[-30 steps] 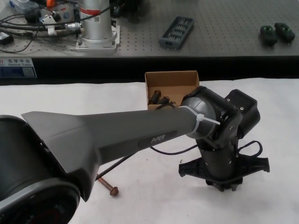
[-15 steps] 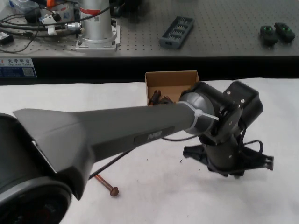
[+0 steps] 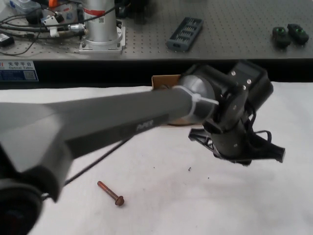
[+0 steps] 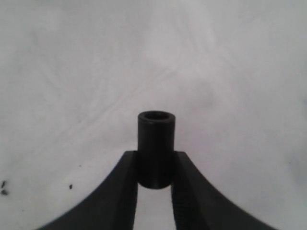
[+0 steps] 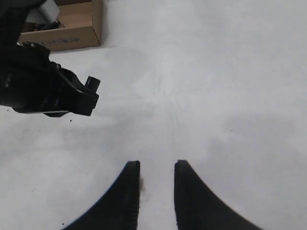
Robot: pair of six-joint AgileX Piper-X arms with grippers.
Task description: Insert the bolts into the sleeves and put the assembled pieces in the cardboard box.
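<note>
Left pincer (image 4: 156, 154) clamped on a black sleeve (image 4: 156, 129); right pincer (image 5: 157, 164) slightly parted, empty. Bolt (image 3: 110, 193) lies lower left in the high view, well apart from the sleeve, head toward lower right.

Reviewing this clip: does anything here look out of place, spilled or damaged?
Nothing damaged or spilled. One bolt lies loose on the white cloth, away from the cardboard box, while the left gripper holds a sleeve. A few dark specks mark the cloth.
</note>
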